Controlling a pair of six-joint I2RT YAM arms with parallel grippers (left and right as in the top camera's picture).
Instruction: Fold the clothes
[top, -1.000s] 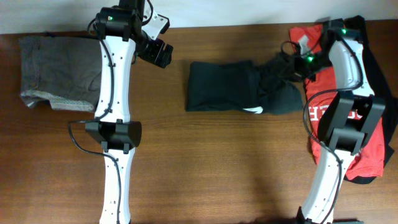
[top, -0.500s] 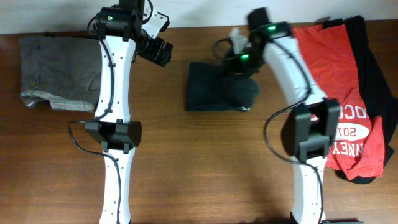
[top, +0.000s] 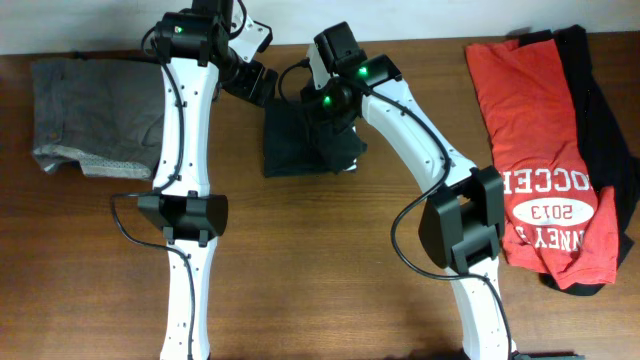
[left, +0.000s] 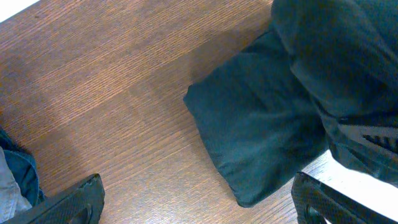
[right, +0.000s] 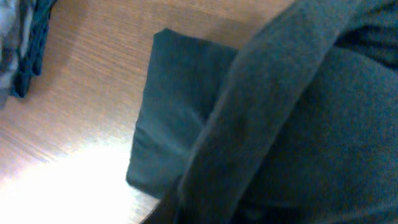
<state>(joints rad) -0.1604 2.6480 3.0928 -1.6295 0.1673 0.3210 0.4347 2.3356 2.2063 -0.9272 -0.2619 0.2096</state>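
The black T-shirt (top: 292, 152) lies folded into a small bundle at the table's back middle. My right gripper (top: 336, 108) is on top of it, shut on a fold of its cloth. In the right wrist view that dark fold (right: 298, 124) covers the middle and right of the frame and hides the fingers, with a lower layer (right: 177, 106) lying flat beneath. My left gripper (top: 256, 84) is open and empty just beyond the bundle's far left corner. In the left wrist view its fingers (left: 199, 205) straddle bare wood beside the shirt's corner (left: 261, 130). The red white-printed T-shirt (top: 535, 150) lies at the right over another black one (top: 598, 95).
A folded grey-brown garment with a pale patterned hem (top: 92, 115) lies at the back left. The wooden table (top: 320, 270) shows bare wood in front of both arms.
My right gripper has swept left from the red shirt's side across the table, carrying the black shirt's right part over its left and shifting the bundle left. The left arm has stayed put.
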